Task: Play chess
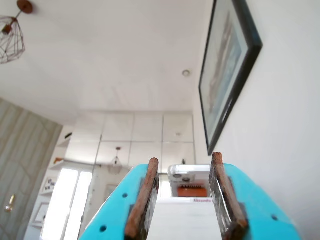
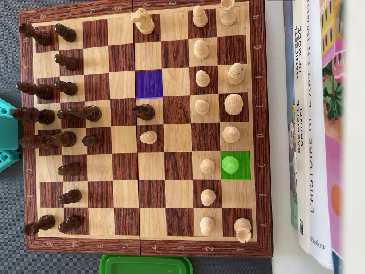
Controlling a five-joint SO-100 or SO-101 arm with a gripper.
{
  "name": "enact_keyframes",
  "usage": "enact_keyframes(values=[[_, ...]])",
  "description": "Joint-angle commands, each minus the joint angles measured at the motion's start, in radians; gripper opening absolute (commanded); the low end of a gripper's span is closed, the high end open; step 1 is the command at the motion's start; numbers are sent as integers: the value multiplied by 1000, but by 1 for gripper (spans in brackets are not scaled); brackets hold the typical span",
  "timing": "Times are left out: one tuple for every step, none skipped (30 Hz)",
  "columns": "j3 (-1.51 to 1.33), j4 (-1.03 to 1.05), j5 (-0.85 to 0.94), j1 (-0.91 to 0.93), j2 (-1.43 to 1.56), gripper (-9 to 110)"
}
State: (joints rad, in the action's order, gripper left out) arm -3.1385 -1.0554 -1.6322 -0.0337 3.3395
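In the overhead view a wooden chessboard [image 2: 259, 114] fills the frame, with dark pieces [image 2: 63, 88] along its left side and light pieces [image 2: 201, 107] on the right. One square is marked purple [image 2: 148, 84] and is bare. Another is marked green [image 2: 243, 173] and holds a green-tinted piece [image 2: 230, 165]. A dark knight [image 2: 142, 111] and a light pawn [image 2: 149, 137] stand mid-board. Only a teal part of the arm [image 2: 5, 134] shows at the left edge. In the wrist view my gripper [image 1: 185, 159] points up at the ceiling, open, with nothing gripped between its rust-coloured pads [image 1: 143, 197].
Books [image 2: 311, 125] lie along the board's right side. A green lid [image 2: 145, 265] sits below the board's bottom edge. The wrist view shows a white camera [image 1: 189, 176] beyond the jaws, a framed picture [image 1: 225, 70] on the wall and a wire lamp [image 1: 10, 37].
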Motion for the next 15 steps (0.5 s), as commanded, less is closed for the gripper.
enact_keyframes(values=[[-20,-133,6,5,9,15],[-20,-173,6,5,9,15],[-20,-213,6,5,9,15],[-20,-255,6,5,9,15],[-20,-293,6,5,9,15],[-20,-324,6,5,9,15],[-20,-354,6,5,9,15],[-20,-382,6,5,9,15],[-20,-407,6,5,9,15],[-20,-430,6,5,9,15],[-20,-451,6,5,9,15],[-20,-472,6,5,9,15],[-20,-491,6,3,9,15],[-20,-508,6,3,9,15],[-20,-522,6,3,9,15]])
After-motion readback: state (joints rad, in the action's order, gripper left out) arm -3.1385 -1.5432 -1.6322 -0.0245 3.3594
